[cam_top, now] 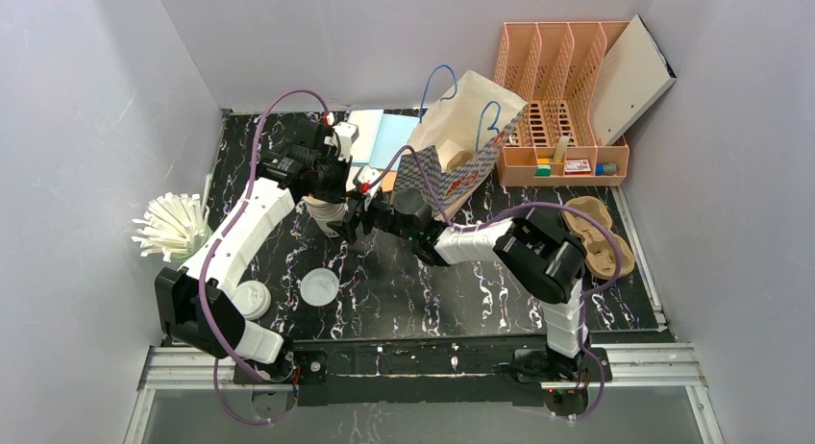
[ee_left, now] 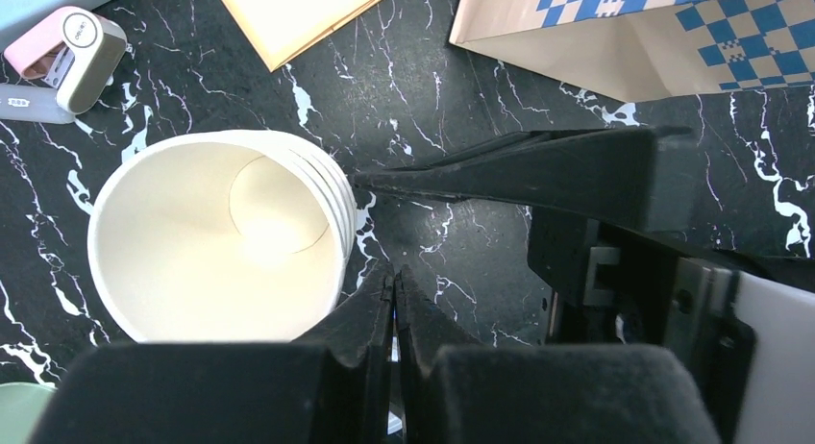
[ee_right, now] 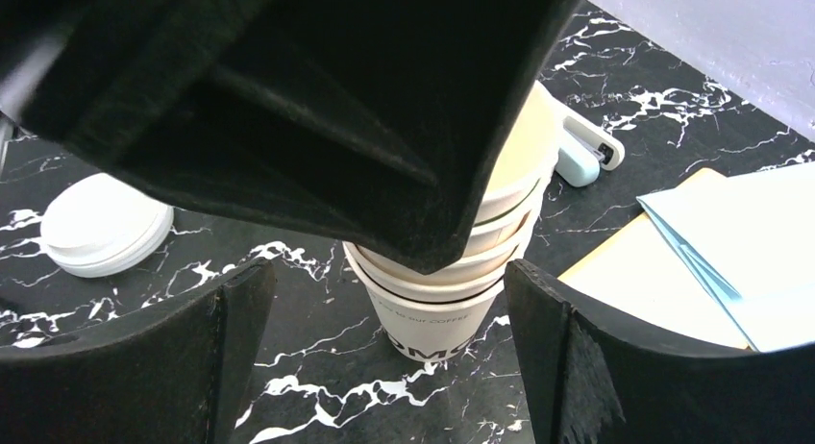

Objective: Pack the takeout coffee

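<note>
Packing appears not begun: the dark green takeout coffee shows in no view. The left gripper point(ee_left: 394, 281) is clenched empty beside the stacked cream cups point(ee_left: 211, 252); the right gripper point(ee_right: 384, 276), released, straddles them. The paper bag point(cam_top: 471, 127) awaits loading

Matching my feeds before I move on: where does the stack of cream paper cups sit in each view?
Top camera: cups, left of centre, mostly hidden beneath the arms.
Left wrist: cups, left of centre, seen from above, open mouth showing.
Right wrist: cups, centre, seen from the side, top hidden by a dark part.
Shared landmark: the tan envelope, near the cups in both wrist views.
</note>
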`<state>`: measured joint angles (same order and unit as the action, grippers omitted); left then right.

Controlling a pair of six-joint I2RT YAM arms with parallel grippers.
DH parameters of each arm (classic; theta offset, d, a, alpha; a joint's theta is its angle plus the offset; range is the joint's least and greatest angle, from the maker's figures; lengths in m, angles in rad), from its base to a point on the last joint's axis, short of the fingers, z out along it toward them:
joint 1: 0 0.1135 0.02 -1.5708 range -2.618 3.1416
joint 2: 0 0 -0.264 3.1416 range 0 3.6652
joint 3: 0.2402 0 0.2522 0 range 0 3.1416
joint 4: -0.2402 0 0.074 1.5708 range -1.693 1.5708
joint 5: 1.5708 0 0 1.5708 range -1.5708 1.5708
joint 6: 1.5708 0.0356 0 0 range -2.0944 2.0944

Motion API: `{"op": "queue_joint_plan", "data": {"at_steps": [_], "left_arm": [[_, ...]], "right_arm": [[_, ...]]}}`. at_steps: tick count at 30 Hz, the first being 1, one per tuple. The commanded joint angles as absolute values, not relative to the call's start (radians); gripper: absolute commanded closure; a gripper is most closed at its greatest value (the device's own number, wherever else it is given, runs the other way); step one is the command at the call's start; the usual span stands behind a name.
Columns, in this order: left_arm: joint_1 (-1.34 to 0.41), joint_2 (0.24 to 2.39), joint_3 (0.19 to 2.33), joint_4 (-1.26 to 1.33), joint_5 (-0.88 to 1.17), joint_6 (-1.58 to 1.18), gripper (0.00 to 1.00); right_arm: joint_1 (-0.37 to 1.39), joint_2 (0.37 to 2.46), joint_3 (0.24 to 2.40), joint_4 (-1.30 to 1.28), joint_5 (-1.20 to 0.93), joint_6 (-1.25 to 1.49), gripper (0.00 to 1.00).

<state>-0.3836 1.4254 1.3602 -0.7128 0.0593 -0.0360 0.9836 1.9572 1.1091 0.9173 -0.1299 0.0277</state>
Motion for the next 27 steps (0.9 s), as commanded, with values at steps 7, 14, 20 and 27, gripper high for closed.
{"op": "queue_joint_plan", "data": {"at_steps": [7,14,20,27], "left_arm": [[-0.400,1.391,1.374,-0.748,-0.016,-0.018,0.74],[-0.408,1.388,1.370,-0.732,-0.082,-0.005,0.61],[-0.411,1.379,1.392,-0.730,-0.062,-0.006,0.64],[-0.413,1.358,1.417,-0.732,-0.051,-0.012,0.67]], "right_arm": [[0.987,2.019,1.161,1.029,-0.112,0.002,0.02],[0.987,2.010,1.123,1.075,-0.118,0.002,0.03],[0.987,2.011,1.126,1.071,-0.118,0.002,0.03],[0.987,2.013,1.128,1.068,-0.117,-0.025,0.04]]}}
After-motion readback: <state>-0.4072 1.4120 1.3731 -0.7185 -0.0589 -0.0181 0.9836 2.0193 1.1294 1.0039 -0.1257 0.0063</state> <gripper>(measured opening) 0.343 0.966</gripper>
